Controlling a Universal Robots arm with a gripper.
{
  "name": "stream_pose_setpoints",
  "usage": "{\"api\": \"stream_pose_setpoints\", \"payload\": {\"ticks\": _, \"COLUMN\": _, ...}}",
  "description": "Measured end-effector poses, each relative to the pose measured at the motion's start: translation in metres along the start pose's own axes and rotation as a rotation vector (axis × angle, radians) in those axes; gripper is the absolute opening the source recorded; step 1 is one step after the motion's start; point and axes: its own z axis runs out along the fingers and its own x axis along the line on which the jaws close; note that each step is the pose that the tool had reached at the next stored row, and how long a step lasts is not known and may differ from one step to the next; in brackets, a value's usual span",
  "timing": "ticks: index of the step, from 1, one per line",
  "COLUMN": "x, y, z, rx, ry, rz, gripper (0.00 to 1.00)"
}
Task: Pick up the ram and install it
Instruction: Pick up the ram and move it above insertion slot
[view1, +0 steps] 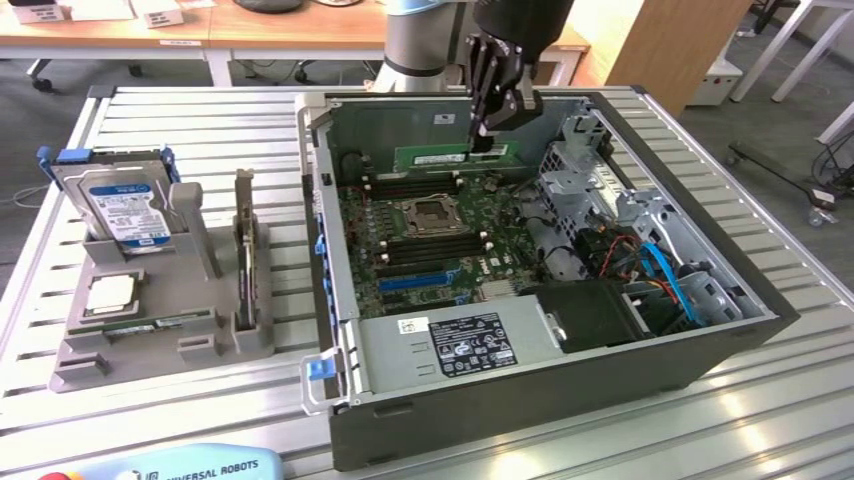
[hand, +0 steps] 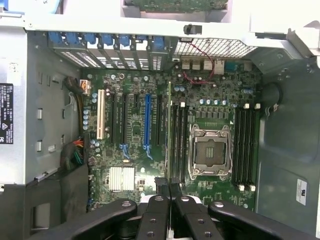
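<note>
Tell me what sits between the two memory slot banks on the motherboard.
The processor socket sits between the memory slot banks, clearest in the wrist view.

Robotics lab, open computer case (view1: 534, 400) on slatted metal bench (view1: 200, 120), wooden desks (view1: 267, 30) behind

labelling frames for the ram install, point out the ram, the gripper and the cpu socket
ram (view1: 447, 158), exterior view, middle of the green board
gripper (view1: 489, 143), exterior view, between its fingertips at the ram's top edge
cpu socket (view1: 430, 215), exterior view, its open centre
</note>
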Motion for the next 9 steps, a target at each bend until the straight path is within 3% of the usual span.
{"api": "stream_pose_setpoints", "payload": {"ticks": 9, "x": -0.0059, "y": -0.0002, "z": 0.002, "rx": 0.0019, "ry": -0.0032, "rz": 0.006, "gripper": 0.11}}
